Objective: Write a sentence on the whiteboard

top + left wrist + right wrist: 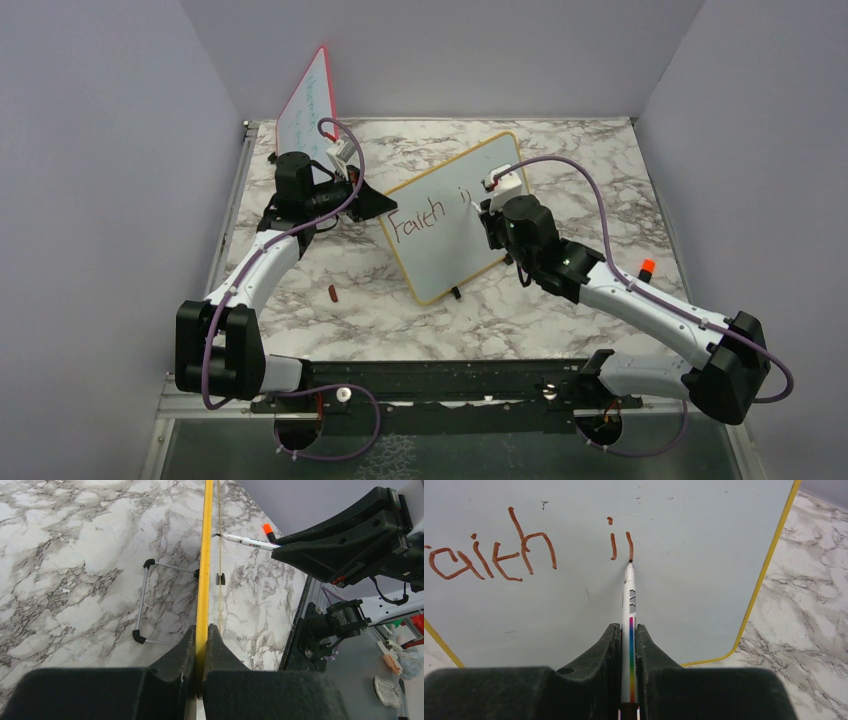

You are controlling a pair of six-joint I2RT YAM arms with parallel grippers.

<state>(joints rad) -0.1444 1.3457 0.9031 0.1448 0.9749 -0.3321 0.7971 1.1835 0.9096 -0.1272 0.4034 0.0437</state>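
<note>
The whiteboard (447, 265), white with a yellow frame, stands tilted on the marble table. Dark red writing on it reads "Faith i" (420, 222); the right wrist view shows "aith" (499, 555), an "i" and one short stroke beside it. My left gripper (375, 205) is shut on the board's left edge, and its jaws pinch the yellow frame (204, 555) in the left wrist view. My right gripper (628, 630) is shut on a white marker (629, 600) with a rainbow stripe. The marker's tip touches the board at the lower end of that last stroke.
A red-framed board (310, 100) leans against the back wall at the left. A small dark red cap-like piece (332, 293) lies on the table in front of the left arm. A small orange-red object (647, 268) sits by the right arm. The whiteboard's wire stand (142, 602) reaches behind it.
</note>
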